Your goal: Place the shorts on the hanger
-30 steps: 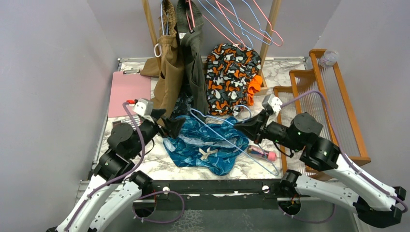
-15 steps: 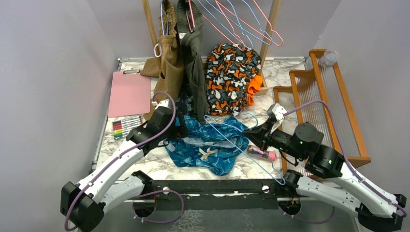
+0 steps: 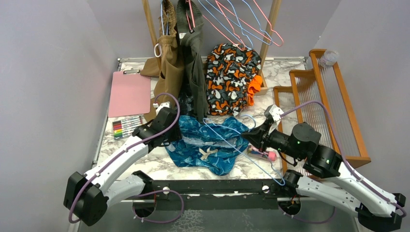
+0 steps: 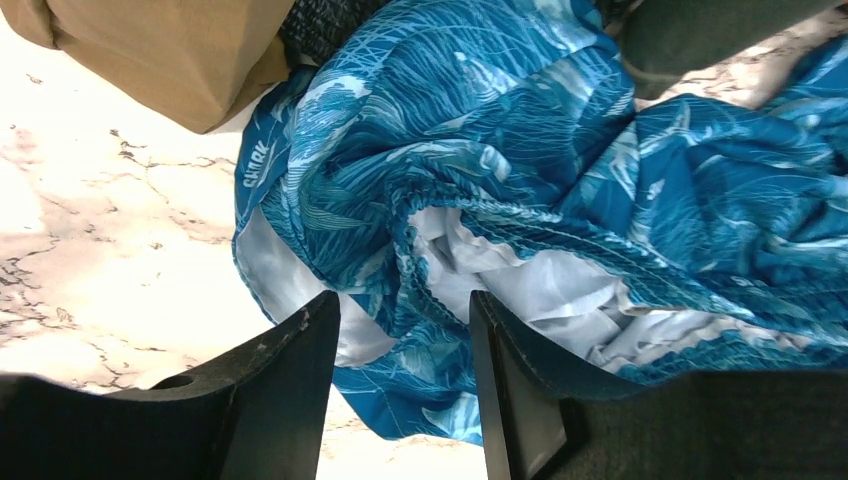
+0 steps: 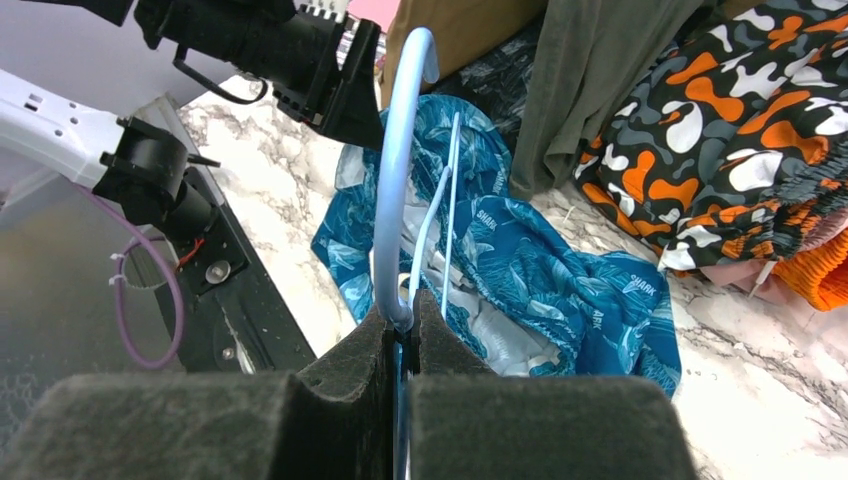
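The teal-blue shorts (image 3: 208, 145) lie crumpled on the marble table, the cream drawstring bow facing the near edge. My left gripper (image 3: 175, 137) is open at the shorts' left edge. In the left wrist view its fingers (image 4: 290, 370) stand either side of a fold of the shorts (image 4: 520, 150) near the gathered waistband, with a gap to the cloth. My right gripper (image 3: 246, 137) is shut on the light-blue wire hanger (image 3: 227, 140), which slants across the shorts. In the right wrist view the gripper (image 5: 403, 320) pinches the hanger (image 5: 395, 200) above the shorts (image 5: 520, 260).
An orange, black and white garment (image 3: 232, 77) lies behind the shorts. Tan (image 3: 170, 63) and olive (image 3: 193, 63) garments hang from a rail with pink hangers (image 3: 251, 24). A pink clipboard (image 3: 129, 93) and markers (image 3: 126, 126) lie at left, a wooden rack (image 3: 314, 106) at right.
My left arm has come down to the left edge of the shorts. My right gripper has shifted slightly with the hanger, which now lies less far over the shorts.
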Action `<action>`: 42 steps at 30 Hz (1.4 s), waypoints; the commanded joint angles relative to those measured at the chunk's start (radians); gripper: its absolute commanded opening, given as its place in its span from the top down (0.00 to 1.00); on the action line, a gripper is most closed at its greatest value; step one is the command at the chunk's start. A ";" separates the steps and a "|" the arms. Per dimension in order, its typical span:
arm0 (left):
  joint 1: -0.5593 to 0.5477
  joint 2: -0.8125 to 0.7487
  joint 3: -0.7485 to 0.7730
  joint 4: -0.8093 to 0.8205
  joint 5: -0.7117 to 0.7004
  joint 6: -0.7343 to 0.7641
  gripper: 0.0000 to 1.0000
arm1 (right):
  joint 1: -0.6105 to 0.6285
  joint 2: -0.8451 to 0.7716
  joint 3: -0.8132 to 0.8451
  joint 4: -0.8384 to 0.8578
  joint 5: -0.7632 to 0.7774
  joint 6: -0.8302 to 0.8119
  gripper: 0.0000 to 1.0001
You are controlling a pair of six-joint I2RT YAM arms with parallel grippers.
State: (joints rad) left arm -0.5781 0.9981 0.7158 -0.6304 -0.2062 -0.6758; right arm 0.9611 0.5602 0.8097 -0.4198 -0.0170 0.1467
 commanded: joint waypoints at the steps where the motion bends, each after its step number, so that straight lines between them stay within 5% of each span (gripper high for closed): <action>1: -0.001 0.045 0.014 0.003 -0.056 0.021 0.47 | 0.006 0.010 -0.005 0.041 -0.043 0.005 0.99; 18: 0.001 0.137 0.029 0.060 -0.045 0.022 0.53 | 0.006 0.033 -0.015 0.068 -0.070 0.009 0.99; 25: 0.001 0.187 0.028 0.088 -0.021 0.024 0.68 | 0.007 0.030 -0.024 0.065 -0.094 0.026 0.99; 31: 0.001 0.152 0.028 0.083 0.004 0.031 0.99 | 0.007 0.035 -0.018 0.056 -0.101 0.028 0.99; 42: 0.001 -0.031 0.102 -0.040 0.028 -0.016 1.00 | 0.007 0.119 0.028 0.127 -0.144 0.025 0.99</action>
State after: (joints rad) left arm -0.5781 1.0241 0.7601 -0.6197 -0.2054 -0.6708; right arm 0.9615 0.6422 0.7956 -0.3752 -0.1104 0.1658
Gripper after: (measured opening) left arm 0.018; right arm 0.039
